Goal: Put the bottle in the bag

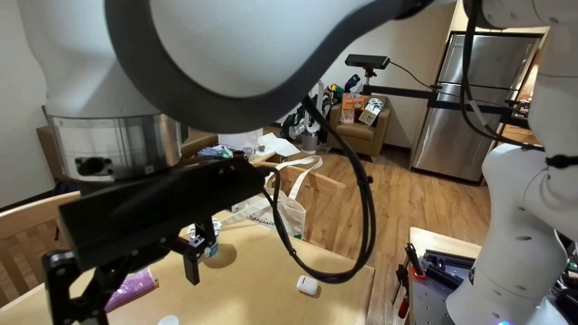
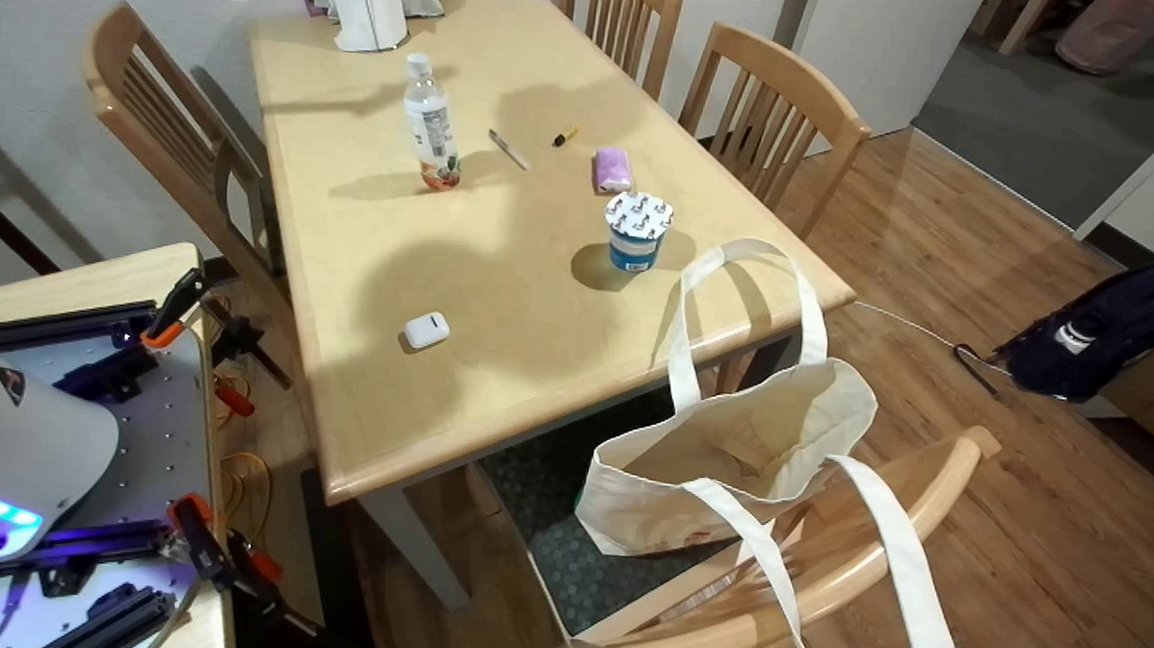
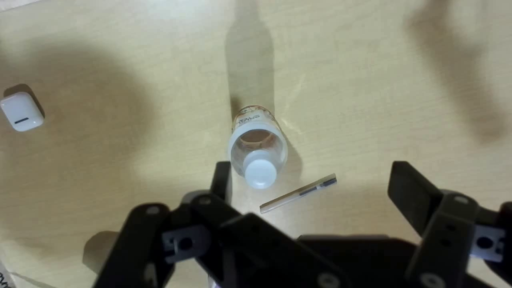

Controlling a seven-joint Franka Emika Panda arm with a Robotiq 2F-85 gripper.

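Bottle (image 2: 432,125): standing upright on the table (image 2: 495,359), cap (image 3: 260,174) on, with a pen (image 3: 298,193) lying near it. Nothing's touching it, so the pickup hasn't happened.
Bag (image 2: 656,514): parked on a chair (image 2: 833,594) at the table's end, mouth open upward, one handle (image 2: 907,575) slung over the chair back. No bottle in the part of the inside I can see.
Bottle-to-bag progress: basically none, from what I can tell. What's left is the whole thing: grab, lift, carry across, lower in, let go.
Gripper (image 3: 314,176): fingers (image 3: 412,194) spread wide, nothing held between them.
Arm (image 1: 226,45): stretched out over the table with the gripper hanging below, hogging most of the top of an exterior view. The wrist view looks down onto the bottle, and the cap shows off-centre, right by one fingertip instead of midway.
Height over the cap: can't tell for sure, but I'd guess it's well above.
Next move, imo: scoot sideways so the bottle's centred between the fingers, then come straight down.
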